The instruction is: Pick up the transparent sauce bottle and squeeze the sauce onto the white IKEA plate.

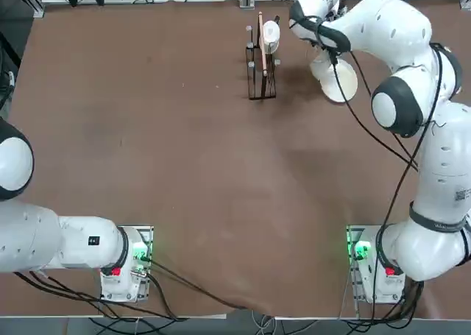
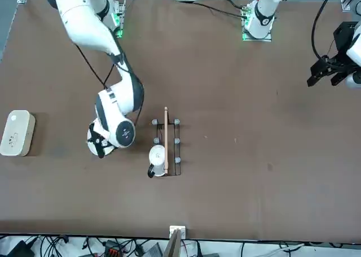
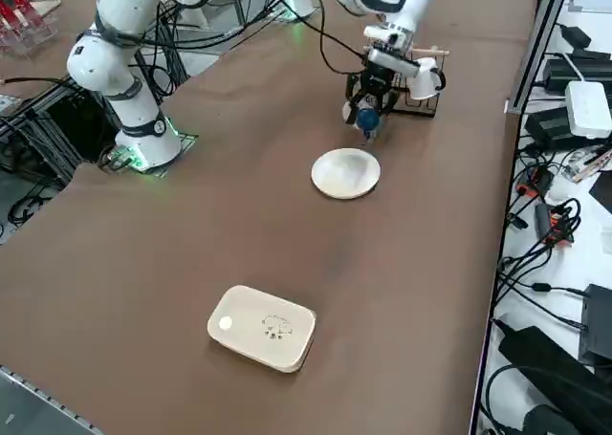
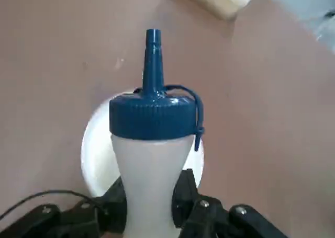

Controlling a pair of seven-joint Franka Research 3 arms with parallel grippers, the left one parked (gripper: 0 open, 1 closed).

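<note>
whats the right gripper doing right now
right gripper: closed on the sauce bottle, squeezing its sides in, with the white plate beyond it in the wrist view

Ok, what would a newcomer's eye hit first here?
Likely the blue-capped sauce bottle, squeezed in the right claw near the white plate. Next, the large white arm reaching over the brown table, and the white container lying on it.
</note>
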